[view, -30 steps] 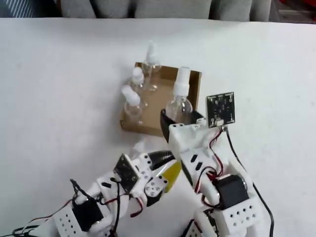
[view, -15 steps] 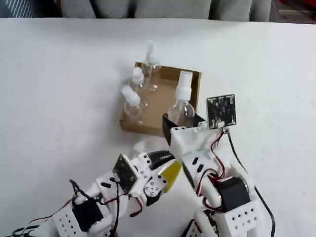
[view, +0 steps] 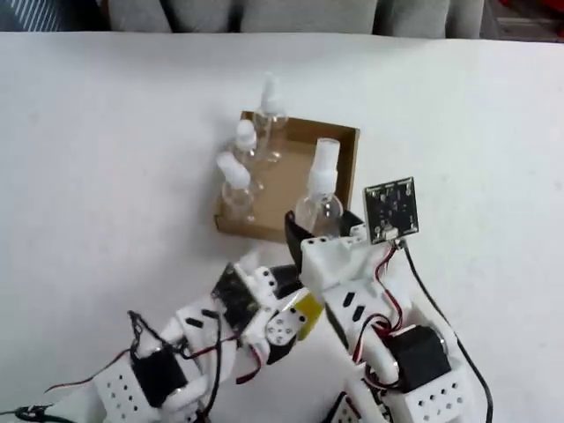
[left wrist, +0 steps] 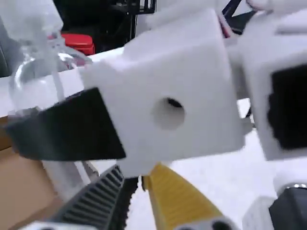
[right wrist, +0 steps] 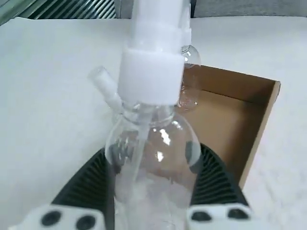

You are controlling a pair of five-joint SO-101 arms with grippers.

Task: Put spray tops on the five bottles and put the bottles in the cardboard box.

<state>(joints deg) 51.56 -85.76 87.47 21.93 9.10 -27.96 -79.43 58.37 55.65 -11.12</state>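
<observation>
The cardboard box (view: 345, 150) lies open in the middle of the table. Three clear bottles with white spray tops (view: 235, 183) stand along its left side. My right gripper (view: 322, 222) is shut on another clear bottle (view: 319, 204) with a spray top (right wrist: 153, 72), held upright over the box's near right corner. In the right wrist view the black fingers (right wrist: 91, 182) clasp that bottle (right wrist: 153, 163) on both sides. My left gripper (view: 295, 295) sits just beside the right arm's wrist. Its black and yellow fingers (left wrist: 177, 201) meet at the tips, with nothing between them.
The white table (view: 106, 159) spreads wide on all sides of the box. Both arms crowd the near edge, their bodies almost touching. Chair backs (view: 300, 16) line the far edge.
The right gripper has drawn the bottle slightly back toward the box's near edge. The left arm has moved in closer to the right arm's wrist.
</observation>
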